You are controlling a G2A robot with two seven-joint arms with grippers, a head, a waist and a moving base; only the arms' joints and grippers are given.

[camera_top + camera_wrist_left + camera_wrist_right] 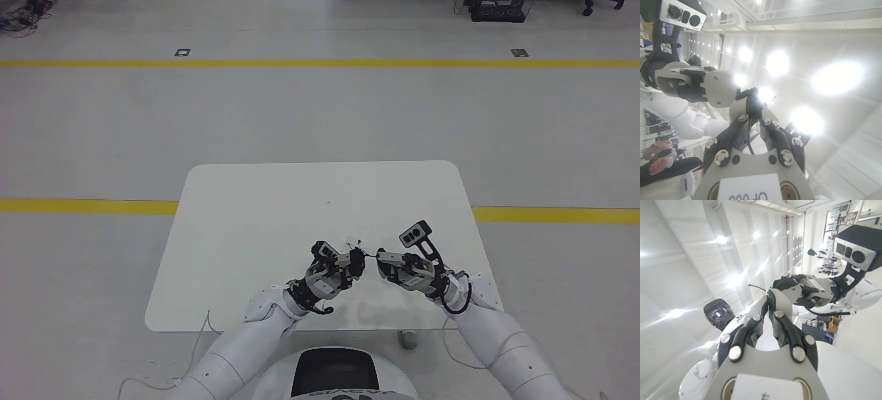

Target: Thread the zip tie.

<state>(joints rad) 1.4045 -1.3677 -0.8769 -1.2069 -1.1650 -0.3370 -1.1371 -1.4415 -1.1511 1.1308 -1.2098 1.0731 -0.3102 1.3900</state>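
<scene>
- Left hand (753,106) and right hand (768,300) both pinch the black zip tie (755,287), held above the counter (300,200), fingertips close together.
- Risk: the thin free tail could flex and miss the head's slot, or slip if either pinch loosens.
</scene>
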